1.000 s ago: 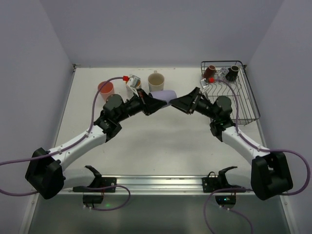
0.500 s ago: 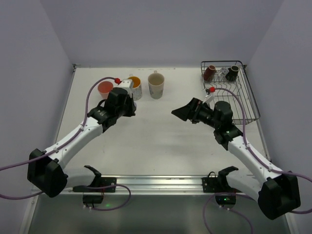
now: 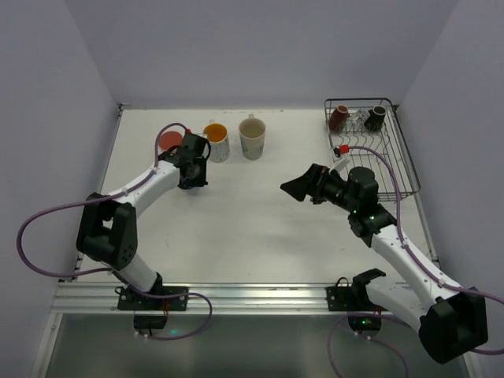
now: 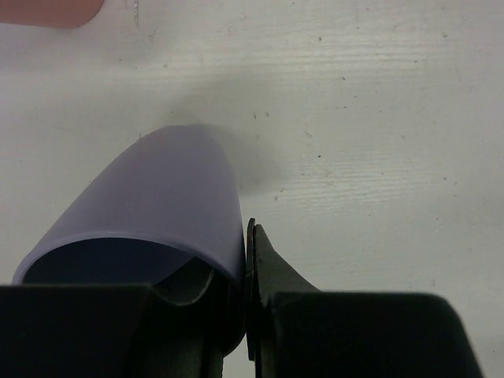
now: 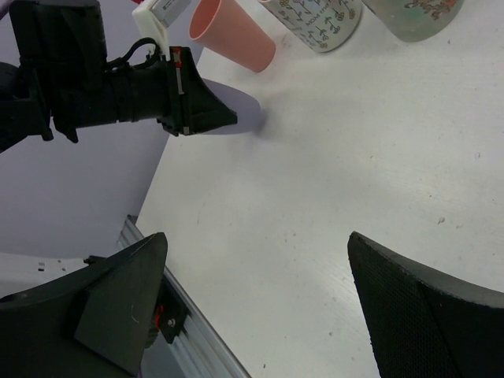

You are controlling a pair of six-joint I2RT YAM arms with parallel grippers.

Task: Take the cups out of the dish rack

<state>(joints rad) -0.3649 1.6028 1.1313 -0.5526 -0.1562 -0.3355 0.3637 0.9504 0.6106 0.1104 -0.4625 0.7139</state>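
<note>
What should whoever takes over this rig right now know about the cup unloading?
Left gripper: shut on the wall of a lavender cup, held tilted low over the table near the salmon tumbler. I cannot tell if the cup touches the table.
Right gripper: open, empty, over mid-table.
Done: salmon tumbler, dotted mug and cream mug stand on the table, out of the dish rack.
Left: set the lavender cup down, then unload the rack's far end: a brown mug, a dark mug and what looks like a clear glass.
</note>
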